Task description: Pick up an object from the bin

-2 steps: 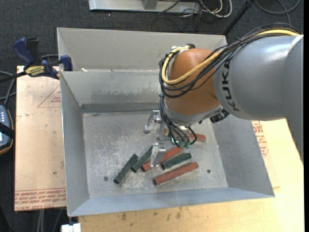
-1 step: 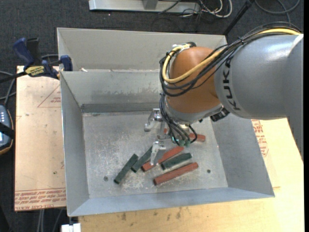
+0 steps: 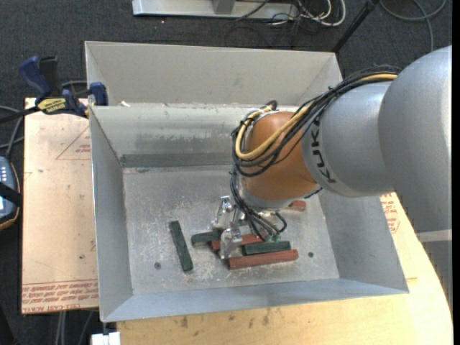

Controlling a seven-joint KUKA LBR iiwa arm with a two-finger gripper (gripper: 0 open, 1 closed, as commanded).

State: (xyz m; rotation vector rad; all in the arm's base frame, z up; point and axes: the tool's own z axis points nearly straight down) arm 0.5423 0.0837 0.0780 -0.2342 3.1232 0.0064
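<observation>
**Fig. 1. Bin from above, arm entering from right.**
- Orange wrist cover (image 3: 277,160) hangs over middle of grey bin (image 3: 108,214).
- Gripper (image 3: 230,234) is low over bin floor, at left end of small heap of flat bars.
- In heap: red-brown bar (image 3: 262,259) on near side, dark green bar (image 3: 272,248) touching its far edge.
- Short dark green piece (image 3: 202,240) lies just left of gripper.
- Lone green strip (image 3: 181,246) lies angled, further left, apart from heap.
- Small red piece (image 3: 297,205) lies right, beside cover.
- You cannot tell whether gripper is wide, narrow or holding anything.

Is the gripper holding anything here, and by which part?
It cannot be told. The gripper is down at the left ends of a red-brown bar and a green bar, but no grip on either shows.
</observation>
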